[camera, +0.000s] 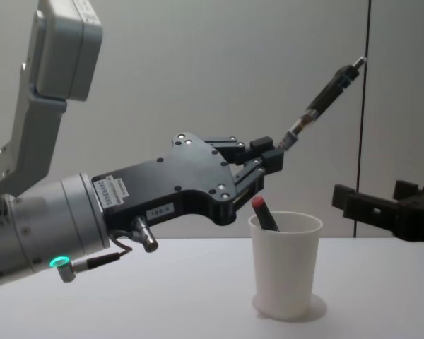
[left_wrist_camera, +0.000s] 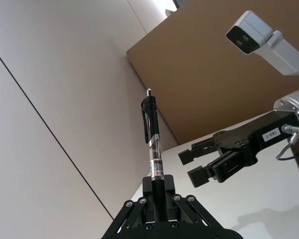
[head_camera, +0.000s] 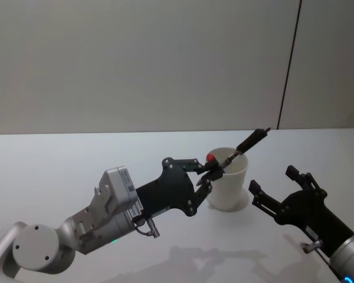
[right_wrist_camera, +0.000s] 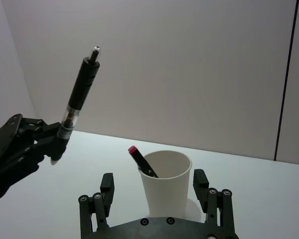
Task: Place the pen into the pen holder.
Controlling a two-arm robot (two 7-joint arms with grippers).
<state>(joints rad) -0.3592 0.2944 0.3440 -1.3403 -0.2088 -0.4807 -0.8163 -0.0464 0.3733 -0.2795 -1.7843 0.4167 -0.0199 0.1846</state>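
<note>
Grip: my left gripper [camera: 272, 159] pinched shut on black clip pen with clear barrel [camera: 324, 97], held near tip, slanting up above white paper cup [camera: 286, 272]. Moving right gripper [head_camera: 275, 180] spread wide, empty, beside cup. Risk: slanted release clips rim or red-capped stick [camera: 263, 212] inside, tipping light cup.

a: left gripper [camera: 274, 157]: matte black, flat angular plates, small silver screws at the link pivots. white label [camera: 112, 188] with dark print on the side plate.
b: noted. behind it a light grey cylinder [camera: 42, 226], green light [camera: 56, 263] glowing on it. metal plug [camera: 145, 242] and thin cable [camera: 102, 260] alongside.
a: pale grey boxy housing [camera: 63, 42] on the arm.
b: right gripper [head_camera: 274, 178]: same black linkage. silver-grey wrist [head_camera: 349, 252], blue light [head_camera: 346, 279].
</note>
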